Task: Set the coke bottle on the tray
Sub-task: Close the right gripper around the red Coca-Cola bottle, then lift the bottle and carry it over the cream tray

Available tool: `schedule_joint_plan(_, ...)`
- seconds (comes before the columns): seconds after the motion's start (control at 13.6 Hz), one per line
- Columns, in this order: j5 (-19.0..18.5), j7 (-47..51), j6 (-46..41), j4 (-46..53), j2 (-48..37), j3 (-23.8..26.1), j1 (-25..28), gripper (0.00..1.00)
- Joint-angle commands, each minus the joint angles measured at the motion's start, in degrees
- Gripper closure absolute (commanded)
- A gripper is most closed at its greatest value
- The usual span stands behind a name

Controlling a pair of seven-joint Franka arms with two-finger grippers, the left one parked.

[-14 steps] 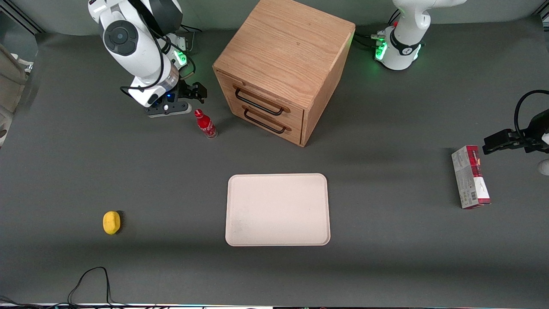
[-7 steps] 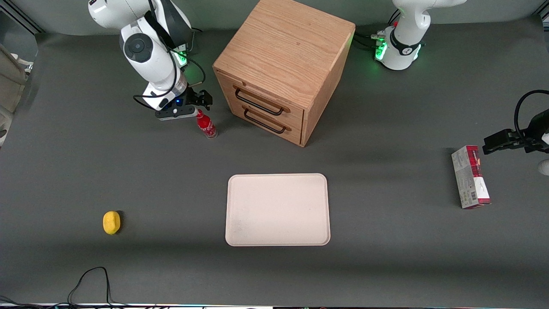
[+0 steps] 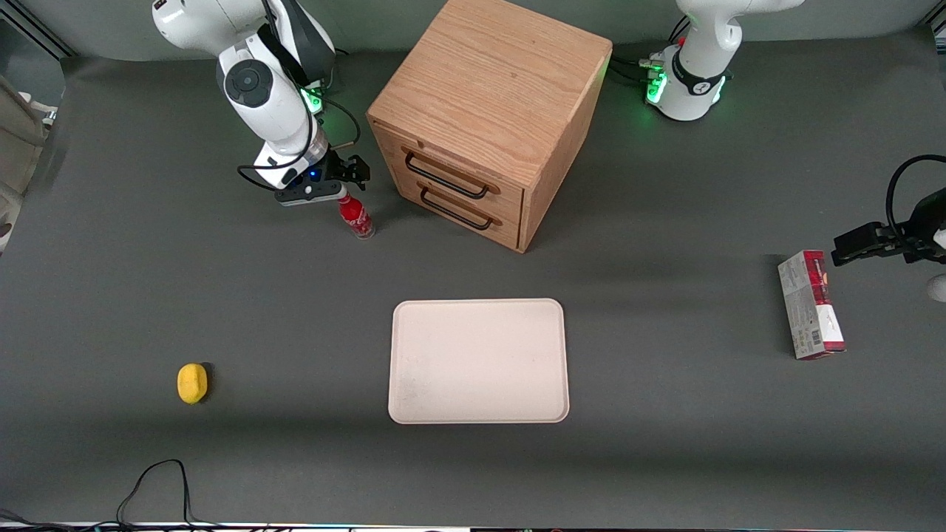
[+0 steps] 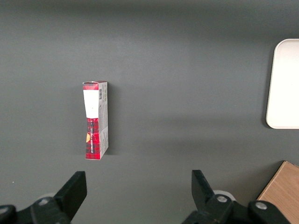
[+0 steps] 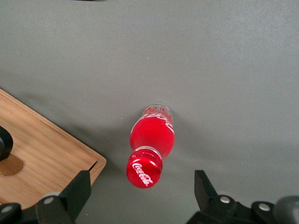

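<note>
Arm: I have come down beside the wooden cabinet [image 3: 488, 118], and my wrist now hangs above the coke bottle [image 3: 357, 216].
Gripper: my gripper [image 3: 336, 185] started apart from the bottle; it now sits over the cap [image 5: 144, 171], hiding it in the front view.
Fingers: spread wide, one finger [image 5: 70, 196] on each side of the cap, neither touching it.
</note>
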Motion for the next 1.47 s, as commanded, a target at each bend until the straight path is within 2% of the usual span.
schedule_joint_plan(0.0,0.5,1.0,2.0,-0.4,0.1,-0.5,0.7,0.15)
schedule_joint_plan(0.15,0.5,1.1,2.0,-0.2,0.6,-0.5,0.7,0.77)
schedule_joint_plan(0.22,0.5,1.3,2.0,-0.1,0.6,-0.5,0.6,0.97)
schedule_joint_plan(0.29,0.5,1.3,2.0,-0.1,0.6,-0.5,0.5,1.00)
schedule_joint_plan(0.74,0.4,1.2,2.0,0.3,1.2,-0.5,0.4,1.00)
schedule_joint_plan(1.03,0.5,2.7,-0.9,6.3,1.6,-0.9,-0.3,1.00)
schedule_joint_plan(1.18,0.5,3.9,-10.9,15.7,3.7,-1.0,-1.9,1.00)
schedule_joint_plan(1.4,0.4,4.1,-30.7,38.2,12.8,-1.3,-4.7,1.00)
